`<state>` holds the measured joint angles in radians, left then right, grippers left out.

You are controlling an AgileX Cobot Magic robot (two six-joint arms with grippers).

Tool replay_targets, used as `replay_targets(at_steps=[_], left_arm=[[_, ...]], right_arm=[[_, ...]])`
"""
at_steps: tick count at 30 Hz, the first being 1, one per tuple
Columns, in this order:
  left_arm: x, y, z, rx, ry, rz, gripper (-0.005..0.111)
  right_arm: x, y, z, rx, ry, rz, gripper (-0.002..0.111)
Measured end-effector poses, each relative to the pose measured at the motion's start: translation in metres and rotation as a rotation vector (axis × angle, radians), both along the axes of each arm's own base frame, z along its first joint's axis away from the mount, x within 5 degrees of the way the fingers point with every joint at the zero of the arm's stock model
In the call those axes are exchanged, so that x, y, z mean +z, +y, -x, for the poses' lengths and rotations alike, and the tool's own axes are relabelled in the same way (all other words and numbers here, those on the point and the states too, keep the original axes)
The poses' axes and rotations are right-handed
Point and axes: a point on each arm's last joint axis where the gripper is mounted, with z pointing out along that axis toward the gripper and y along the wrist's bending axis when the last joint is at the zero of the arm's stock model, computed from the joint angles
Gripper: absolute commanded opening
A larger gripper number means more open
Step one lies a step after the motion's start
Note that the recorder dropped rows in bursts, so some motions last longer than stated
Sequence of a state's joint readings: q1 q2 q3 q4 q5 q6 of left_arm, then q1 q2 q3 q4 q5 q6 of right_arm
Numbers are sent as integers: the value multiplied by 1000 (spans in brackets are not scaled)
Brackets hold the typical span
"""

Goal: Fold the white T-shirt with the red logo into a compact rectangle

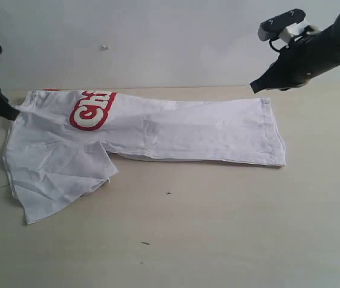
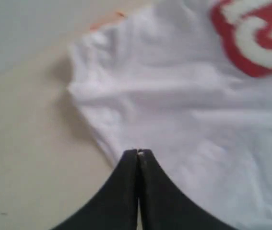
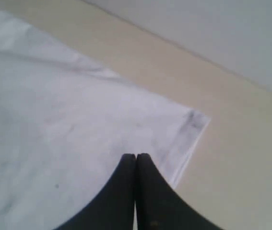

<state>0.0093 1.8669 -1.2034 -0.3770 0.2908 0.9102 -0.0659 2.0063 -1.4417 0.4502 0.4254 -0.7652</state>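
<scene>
Across the table [image 1: 217, 240] the white T-shirt [image 1: 181, 129] lies as a long band; the red logo [image 1: 92, 110] sits at one end of the shirt, partly cut off by the far fold. The left gripper [image 1: 12, 113] is at the shirt's logo-end edge, jaws pressed together, tips above the cloth margin, no fabric visibly pinched. The right gripper [image 1: 255, 87] hangs above the shirt's hem-end far corner, jaws likewise closed, holding nothing.

Risks, as judged: closed tips may drag the cloth rather than grasp it; a loose flap [image 1: 62, 180] flares from the shirt's near side and could bunch in a fold, spoiling the rectangle.

Around the shirt: small dark specks [image 1: 168, 193] on the near side; nothing blocks either arm.
</scene>
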Motion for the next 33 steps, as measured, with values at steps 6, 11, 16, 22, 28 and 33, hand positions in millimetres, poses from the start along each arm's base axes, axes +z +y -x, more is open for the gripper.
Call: replay_targets(at_steps=[6, 11, 16, 22, 28, 33], left_arm=[[-27, -34, 23, -177, 287, 76, 0], [-58, -50, 40, -229, 416, 78, 0], [-86, -58, 57, -282, 515, 33, 0], [-89, -66, 64, -338, 531, -28, 0], [-88, -69, 80, -387, 688, -109, 0], [-86, -70, 100, -408, 832, -134, 0]], right_arm=[[-31, 0, 9, -25, 225, -25, 0], [-52, 1, 12, -40, 335, -49, 0], [-70, 1, 13, -63, 389, -60, 0], [-90, -2, 13, -75, 442, -39, 0], [-91, -4, 14, -101, 457, -26, 0], [-91, -3, 22, -103, 485, -29, 0]])
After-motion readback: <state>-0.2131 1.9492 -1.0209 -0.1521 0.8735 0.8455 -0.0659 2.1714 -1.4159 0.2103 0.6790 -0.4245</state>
